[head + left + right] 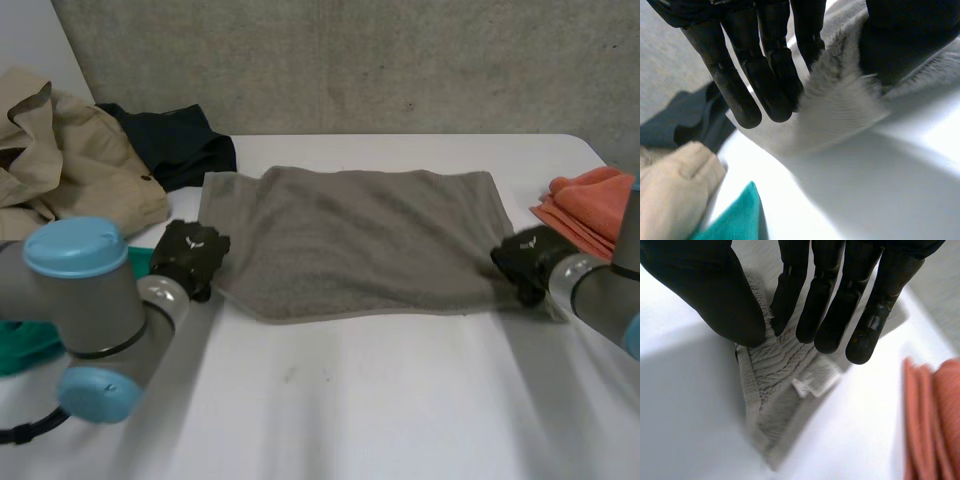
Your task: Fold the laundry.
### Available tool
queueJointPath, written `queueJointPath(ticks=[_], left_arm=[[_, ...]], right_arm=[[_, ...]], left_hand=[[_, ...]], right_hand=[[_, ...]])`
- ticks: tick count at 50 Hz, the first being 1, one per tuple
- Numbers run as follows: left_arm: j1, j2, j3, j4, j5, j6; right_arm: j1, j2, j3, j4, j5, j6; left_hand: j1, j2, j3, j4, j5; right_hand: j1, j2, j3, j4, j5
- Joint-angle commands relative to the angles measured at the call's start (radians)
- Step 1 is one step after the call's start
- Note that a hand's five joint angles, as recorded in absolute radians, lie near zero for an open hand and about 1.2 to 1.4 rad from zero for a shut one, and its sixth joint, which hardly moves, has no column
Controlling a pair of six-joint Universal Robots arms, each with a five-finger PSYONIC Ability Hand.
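Note:
A grey towel (pixel 360 240) lies spread flat across the middle of the white table (pixel 380 400). My left hand (pixel 190 255) is at the towel's near left corner. In the left wrist view its fingers (pixel 765 75) and thumb pinch the raised towel edge (pixel 840 105) between them. At the near right corner sits my right hand (pixel 525 260). The right wrist view has its thumb and fingers (pixel 830 300) closed on the ribbed corner of the towel (pixel 775 365), which lifts off the table and shows a small white label.
A beige garment (pixel 70 160) and a dark garment (pixel 175 140) are piled at the back left. A teal cloth (pixel 30 340) lies under my left arm. An orange cloth (pixel 590 205) sits at the right edge, close to my right hand. A concrete wall stands behind the table.

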Motion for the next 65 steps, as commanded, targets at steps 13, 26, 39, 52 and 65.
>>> queueJointPath(ticks=[13, 26, 39, 52, 65], left_arm=[[0.008, 0.404, -0.212, -0.599, 0.003, 0.169], [0.008, 0.053, 0.077, -0.243, -0.02, 0.108], [-0.009, -0.263, 0.425, -0.034, -0.161, 0.135], [-0.061, -0.337, 0.467, 0.021, -0.198, 0.257], [-0.097, -0.165, 0.291, 0.015, -0.195, 0.247]], right_arm=[[-0.183, -0.298, 0.198, 0.49, -0.006, -0.368], [-0.062, -0.002, -0.13, 0.179, 0.021, -0.23], [0.019, 0.337, -0.489, -0.249, 0.027, -0.224], [0.061, 0.391, -0.581, -0.228, 0.075, -0.143], [-0.056, 0.155, -0.535, 0.26, -0.141, 0.18]], left_hand=[[0.267, 0.197, 0.201, 0.194, 0.221], [0.267, 0.197, 0.201, 0.194, 0.221], [0.267, 0.197, 0.201, 0.194, 0.221], [0.267, 0.197, 0.201, 0.194, 0.221], [0.267, 0.197, 0.201, 0.194, 0.221]], right_hand=[[0.405, 0.219, 0.211, 0.208, 0.223], [0.405, 0.219, 0.211, 0.208, 0.223], [0.405, 0.219, 0.211, 0.208, 0.223], [-0.53, -0.717, -0.724, -0.728, -0.712], [-0.469, -0.655, -0.663, -0.666, -0.651]])
